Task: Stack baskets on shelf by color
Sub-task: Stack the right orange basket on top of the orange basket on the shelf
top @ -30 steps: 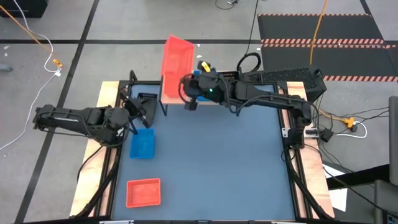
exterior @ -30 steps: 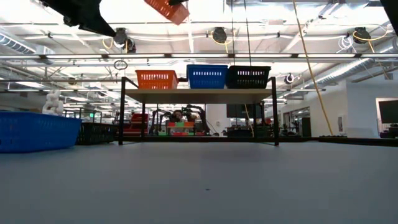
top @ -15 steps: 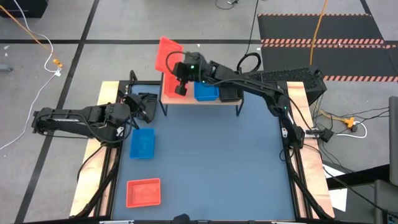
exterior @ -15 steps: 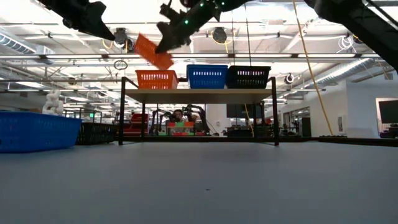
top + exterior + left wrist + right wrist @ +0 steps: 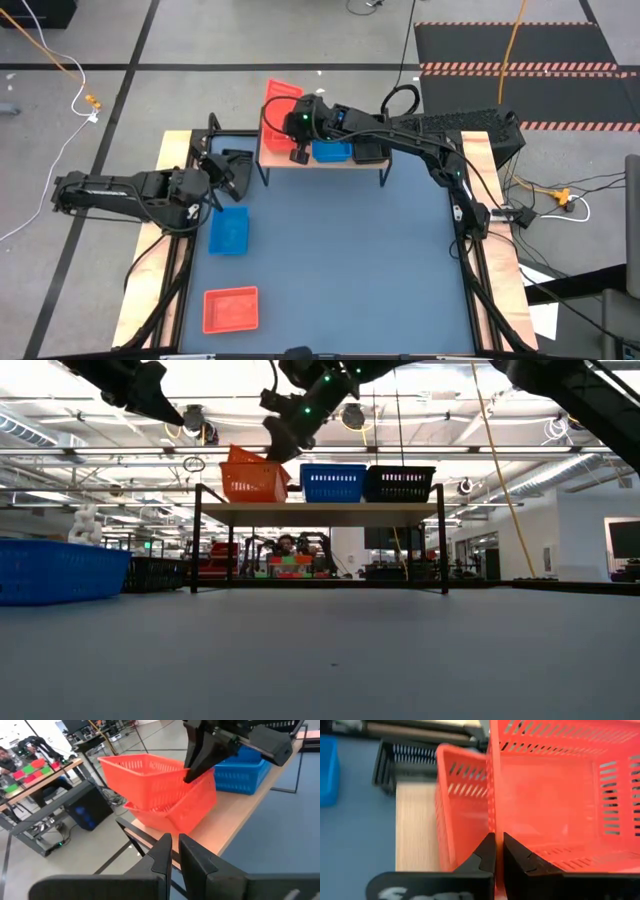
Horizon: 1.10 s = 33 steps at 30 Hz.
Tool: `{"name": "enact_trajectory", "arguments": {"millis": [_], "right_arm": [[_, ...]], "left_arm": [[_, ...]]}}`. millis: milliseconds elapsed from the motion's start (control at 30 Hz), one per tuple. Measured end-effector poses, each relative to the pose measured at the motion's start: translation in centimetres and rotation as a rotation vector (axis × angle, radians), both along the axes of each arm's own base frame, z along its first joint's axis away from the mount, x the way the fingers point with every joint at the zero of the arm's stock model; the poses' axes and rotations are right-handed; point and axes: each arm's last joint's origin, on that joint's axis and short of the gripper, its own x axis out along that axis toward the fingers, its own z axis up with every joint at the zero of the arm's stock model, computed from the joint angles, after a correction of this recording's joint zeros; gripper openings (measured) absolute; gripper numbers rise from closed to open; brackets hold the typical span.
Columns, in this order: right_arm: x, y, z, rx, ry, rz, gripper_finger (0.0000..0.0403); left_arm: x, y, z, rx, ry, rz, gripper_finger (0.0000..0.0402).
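Observation:
A red basket [image 5: 281, 103] tilts over the shelf's [image 5: 320, 163] left end, partly inside another red basket [image 5: 185, 815] that stands on the plank. My right gripper [image 5: 293, 126] is above it, shut on the tilted basket. One blue basket [image 5: 332, 152] and one black basket [image 5: 370, 150] stand beside them on the shelf. On the table lie a blue basket [image 5: 229, 230] and a red basket [image 5: 231, 308]. My left gripper [image 5: 214, 186] hovers shut by the table's left edge, near a black basket [image 5: 234, 166]. My right gripper pinches the upper red basket's side wall [image 5: 492, 815] between its two fingers, one inside the basket and one outside. The fingers come from above, slanting down. The basket [image 5: 248, 461] is tilted, one end raised, its lower part nested in the red basket on the shelf.
The shelf's thin black legs [image 5: 195, 540] stand at the table's far side. The large blue basket wall [image 5: 55, 570] fills the low view's left. Bare blue table top [image 5: 350, 260] spreads over the middle and right. Cables and desks lie beyond the table.
My right gripper has come down from high above the shelf toward its left end, carrying the red basket. The basket has tipped and dropped from well above the shelf into the red basket standing there. The gripper stayed shut on it.

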Motion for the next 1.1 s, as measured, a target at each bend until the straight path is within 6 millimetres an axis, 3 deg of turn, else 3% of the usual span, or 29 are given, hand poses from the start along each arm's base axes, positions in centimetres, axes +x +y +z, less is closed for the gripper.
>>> {"name": "enact_trajectory", "arguments": {"millis": [167,567,1100], "right_arm": [[0.0,0.5,-0.2,-0.034,0.042,0.044,0.0005],[-0.9,1.9,1.8,-0.019,0.02,0.049,0.0006],[-0.9,3.2,1.1,0.039,0.067,0.043,0.002]], "left_arm": [[0.0,-0.1,0.0,0.0,0.0,-0.006,0.0037],[0.0,-0.1,0.0,0.0,0.0,-0.006,0.0037],[0.0,-0.1,0.0,-0.001,-0.002,-0.005,0.0037]]}}
